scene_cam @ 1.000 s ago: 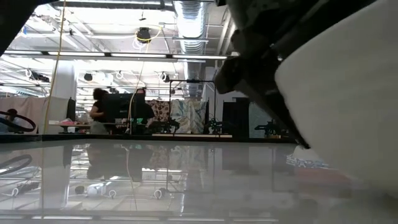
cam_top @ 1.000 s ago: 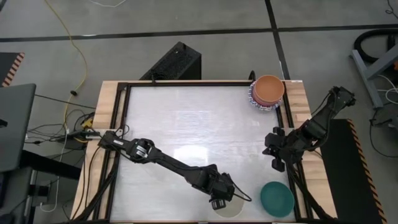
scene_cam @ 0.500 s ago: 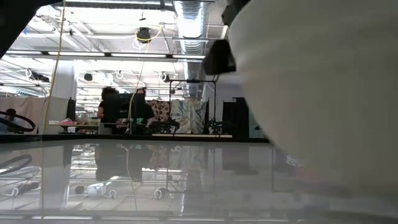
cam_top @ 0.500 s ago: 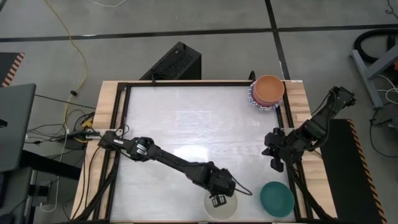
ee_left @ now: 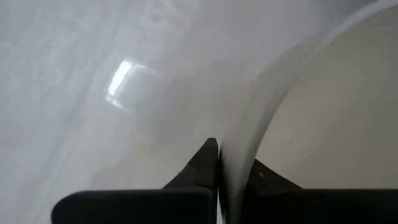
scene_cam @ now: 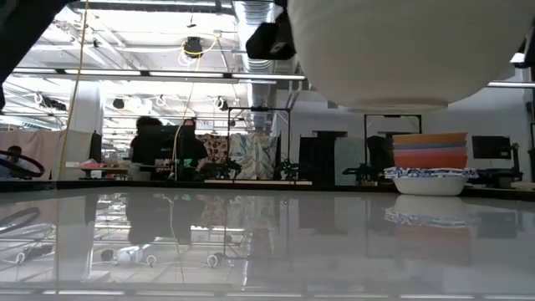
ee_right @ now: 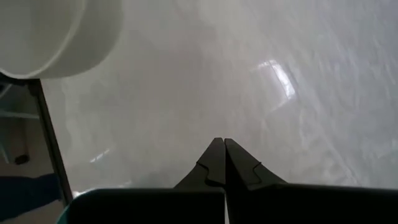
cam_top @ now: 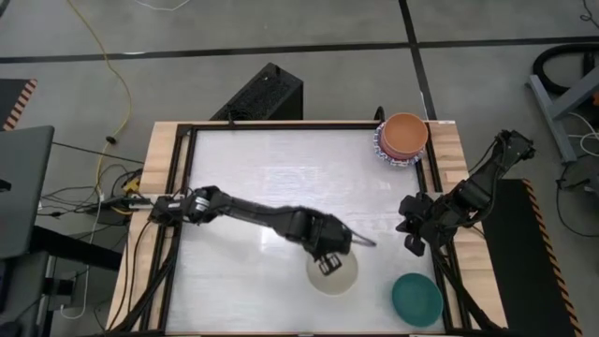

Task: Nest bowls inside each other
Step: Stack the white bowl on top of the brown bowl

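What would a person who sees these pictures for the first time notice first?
Most striking is the cream bowl near the table's front edge, its rim pinched between the fingers of the left gripper; in the low view it hangs clear above the table. Next comes the stack of bowls with an orange one on top, in the far right corner. A teal bowl sits alone at the front right, close to the waiting right gripper.

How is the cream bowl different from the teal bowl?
The cream bowl is pale, the teal bowl dark green-blue. The cream bowl is pinched at its rim by the left gripper; nothing touches the teal bowl. In the low view the cream bowl hangs clear above the table, while in the high view the teal bowl sits on it near the front right corner. Both are small, round, plain and look about the same size.
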Available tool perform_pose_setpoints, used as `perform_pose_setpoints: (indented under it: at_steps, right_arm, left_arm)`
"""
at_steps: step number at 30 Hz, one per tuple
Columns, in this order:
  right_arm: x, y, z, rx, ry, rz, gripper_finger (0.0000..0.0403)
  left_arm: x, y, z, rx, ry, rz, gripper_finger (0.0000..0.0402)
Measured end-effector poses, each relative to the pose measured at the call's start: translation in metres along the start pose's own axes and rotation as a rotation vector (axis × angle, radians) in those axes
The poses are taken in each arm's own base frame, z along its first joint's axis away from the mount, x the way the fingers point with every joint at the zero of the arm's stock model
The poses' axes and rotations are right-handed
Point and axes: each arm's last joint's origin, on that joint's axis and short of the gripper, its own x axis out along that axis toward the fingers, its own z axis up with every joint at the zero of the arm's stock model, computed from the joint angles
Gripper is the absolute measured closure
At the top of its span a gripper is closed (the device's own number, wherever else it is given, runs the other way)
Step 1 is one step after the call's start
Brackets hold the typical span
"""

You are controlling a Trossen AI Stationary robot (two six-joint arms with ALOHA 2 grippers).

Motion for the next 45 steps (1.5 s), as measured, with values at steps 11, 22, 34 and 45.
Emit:
perform_pose_setpoints:
  at_steps: [11, 22, 34, 45]
  right_arm:
    - [0.000, 0.005, 0.005, -0.104, -0.077, 0.027, 0.0394]
    - [-0.001, 0.013, 0.009, -0.493, -0.146, 0.077, 0.0394]
    - [0.005, 0.007, 0.040, -0.705, -0.283, -0.016, 0.0336]
    - [0.007, 0.003, 0.076, -0.836, -0.431, 0.005, 0.0227]
  left_arm:
    - [0.003, 0.042, 0.041, -0.020, 0.079, -0.133, 0.0401]
    - [0.002, 0.084, 0.086, 0.080, -0.013, -0.268, 0.0401]
    - [0.002, 0.117, 0.106, 0.251, -0.066, -0.241, 0.0401]
    - [0.001, 0.135, 0.112, 0.469, -0.084, -0.213, 0.0401]
